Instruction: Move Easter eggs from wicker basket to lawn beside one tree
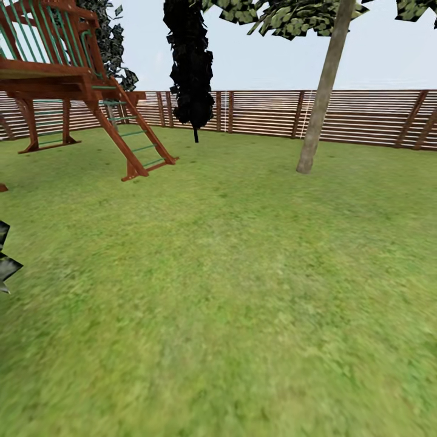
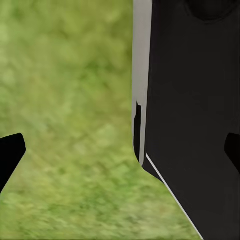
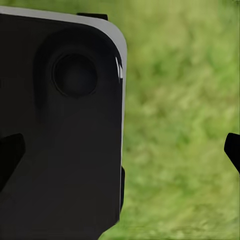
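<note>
The Easter eggs and the wicker basket are out of view. A tree (image 1: 321,97) with a pale bare trunk leans on the lawn (image 1: 230,291) at the far right, close to the fence, with its dark green crown overhead. In the left wrist view my left gripper (image 2: 122,152) is open, its dark fingertips (image 2: 11,152) far apart over grass with nothing between them. My right gripper (image 3: 122,152) is open too, its fingertips (image 3: 233,149) wide apart above the grass.
A red-brown wooden play tower with a green-runged ladder (image 1: 130,136) stands at the far left. A narrow black cypress-like tree (image 1: 191,67) rises at the back middle. A slatted wooden fence (image 1: 364,118) closes the lawn. My own black body panel (image 2: 195,120) is beside each gripper.
</note>
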Tool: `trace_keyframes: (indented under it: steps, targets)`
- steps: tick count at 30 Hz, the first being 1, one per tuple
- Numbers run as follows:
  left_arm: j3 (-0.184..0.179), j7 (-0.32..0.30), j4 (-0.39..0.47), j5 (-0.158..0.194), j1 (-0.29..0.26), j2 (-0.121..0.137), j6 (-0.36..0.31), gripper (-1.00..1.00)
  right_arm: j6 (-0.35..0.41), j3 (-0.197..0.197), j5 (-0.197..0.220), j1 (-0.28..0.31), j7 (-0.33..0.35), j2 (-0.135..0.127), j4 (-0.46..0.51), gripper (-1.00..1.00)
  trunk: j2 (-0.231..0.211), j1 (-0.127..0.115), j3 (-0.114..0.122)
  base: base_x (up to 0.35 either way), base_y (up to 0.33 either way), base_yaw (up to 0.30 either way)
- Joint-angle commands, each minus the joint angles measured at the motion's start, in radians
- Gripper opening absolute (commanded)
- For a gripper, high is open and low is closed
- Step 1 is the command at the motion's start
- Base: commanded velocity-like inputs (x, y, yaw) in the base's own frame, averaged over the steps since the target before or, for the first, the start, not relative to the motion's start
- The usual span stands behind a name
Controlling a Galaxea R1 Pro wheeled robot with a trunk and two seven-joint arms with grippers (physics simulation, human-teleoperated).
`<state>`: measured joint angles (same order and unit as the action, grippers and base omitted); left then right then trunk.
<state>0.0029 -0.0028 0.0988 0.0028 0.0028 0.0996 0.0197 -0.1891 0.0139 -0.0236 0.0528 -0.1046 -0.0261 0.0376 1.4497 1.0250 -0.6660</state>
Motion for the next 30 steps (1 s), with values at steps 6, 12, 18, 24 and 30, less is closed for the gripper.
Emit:
trace_keyframes:
  steps: [6, 12, 18, 24, 30]
  targets:
    - [0.000, 0.000, 0.001, 0.000, 0.000, 0.000, 0.002, 1.00, -0.003, 0.001, -0.002, 0.000, -0.003, 0.000, -0.001, 1.00, 0.000, 0.000, 0.009, 0.000, 0.000, 0.000]
    - [0.000, 0.000, 0.001, 0.000, 0.000, 0.000, 0.002, 1.00, -0.003, 0.001, 0.001, 0.001, -0.003, -0.001, -0.001, 1.00, 0.000, 0.000, 0.019, 0.000, 0.000, 0.000]
    - [0.000, 0.000, 0.001, 0.000, 0.000, 0.000, 0.002, 1.00, -0.003, 0.001, 0.001, 0.001, -0.003, -0.001, -0.001, 1.00, 0.000, 0.000, 0.029, 0.000, 0.000, 0.000]
    - [0.000, 0.000, 0.001, 0.000, 0.000, 0.000, 0.002, 1.00, -0.003, 0.001, 0.002, 0.001, -0.003, -0.003, -0.001, 1.00, 0.000, 0.000, 0.038, 0.000, 0.000, 0.000]
    - [0.000, 0.000, 0.001, 0.000, 0.000, 0.000, 0.002, 1.00, -0.003, 0.001, 0.001, 0.001, -0.003, -0.003, -0.001, 1.00, 0.000, 0.000, 0.048, 0.000, 0.000, 0.000]
